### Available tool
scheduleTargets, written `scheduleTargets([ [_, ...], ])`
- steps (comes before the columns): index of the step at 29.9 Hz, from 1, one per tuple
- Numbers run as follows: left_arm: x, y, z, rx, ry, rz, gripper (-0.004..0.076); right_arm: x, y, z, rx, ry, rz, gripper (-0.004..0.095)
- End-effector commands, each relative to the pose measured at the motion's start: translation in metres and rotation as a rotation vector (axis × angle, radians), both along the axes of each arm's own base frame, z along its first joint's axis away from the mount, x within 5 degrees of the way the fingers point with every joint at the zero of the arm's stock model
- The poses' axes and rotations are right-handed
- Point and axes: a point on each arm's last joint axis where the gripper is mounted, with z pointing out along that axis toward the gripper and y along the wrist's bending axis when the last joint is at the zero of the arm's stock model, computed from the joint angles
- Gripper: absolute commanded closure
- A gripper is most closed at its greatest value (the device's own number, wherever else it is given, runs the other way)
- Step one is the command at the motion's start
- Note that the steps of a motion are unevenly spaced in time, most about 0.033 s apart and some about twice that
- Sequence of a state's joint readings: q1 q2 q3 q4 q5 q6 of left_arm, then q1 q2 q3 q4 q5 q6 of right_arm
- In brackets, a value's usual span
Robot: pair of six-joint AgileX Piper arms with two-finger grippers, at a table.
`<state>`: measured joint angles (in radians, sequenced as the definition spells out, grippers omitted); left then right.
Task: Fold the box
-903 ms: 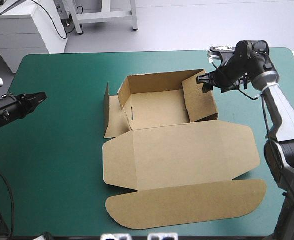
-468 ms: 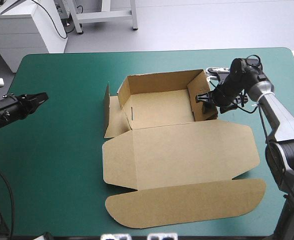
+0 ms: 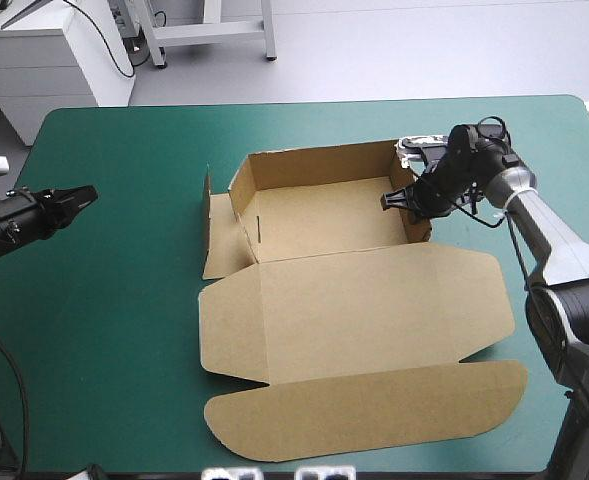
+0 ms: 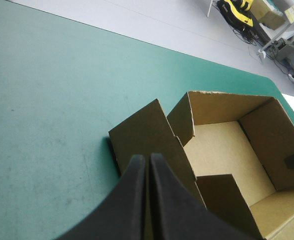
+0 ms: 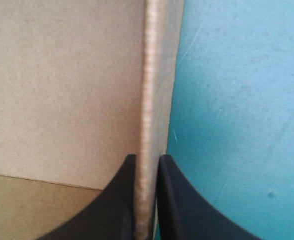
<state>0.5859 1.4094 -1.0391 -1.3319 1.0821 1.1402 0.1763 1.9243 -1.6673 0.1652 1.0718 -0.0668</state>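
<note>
Your right gripper pinches the brown box's right wall, the box open at the middle of the table. Your left gripper hangs closed and empty, well apart. Wall-raising step, I'd say: next, seat that wall upright and tucked.

The box is plain brown board with no print. Its floor is a paler tan than its walls. The surface around the box has a plain teal-green cover with no pattern. The left gripper, well to the left of the box, is black. The right gripper, at the box's right wall, is black too.
</note>
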Motion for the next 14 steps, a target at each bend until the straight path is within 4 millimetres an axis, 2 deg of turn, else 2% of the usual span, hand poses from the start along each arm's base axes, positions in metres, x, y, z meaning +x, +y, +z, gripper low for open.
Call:
scheduleTargets([
  [1, -0.003, -0.005, 0.020, -0.033, -0.076, -0.001, 0.0717, -0.009, -0.004, 0.027, -0.024, -0.053, 0.036, 0.0913],
  [3, -0.003, -0.005, 0.020, -0.035, -0.073, -0.001, 0.0717, -0.010, -0.006, 0.033, -0.035, -0.053, 0.078, 0.0913],
  [6, -0.002, -0.004, 0.020, -0.031, -0.074, 0.010, 0.0717, -0.011, -0.013, 0.056, 0.005, -0.067, 0.091, 0.0914],
  [10, 0.002, 0.000, 0.017, -0.067, -0.052, 0.065, 0.0717, -0.020, -0.030, 0.097, -0.008, -0.158, 0.067, 0.0926],
  [14, 0.013, 0.004, 0.000, -0.112, 0.006, 0.054, 0.0717, -0.045, -0.038, 0.140, 0.048, -0.273, 0.062, 0.0926],
])
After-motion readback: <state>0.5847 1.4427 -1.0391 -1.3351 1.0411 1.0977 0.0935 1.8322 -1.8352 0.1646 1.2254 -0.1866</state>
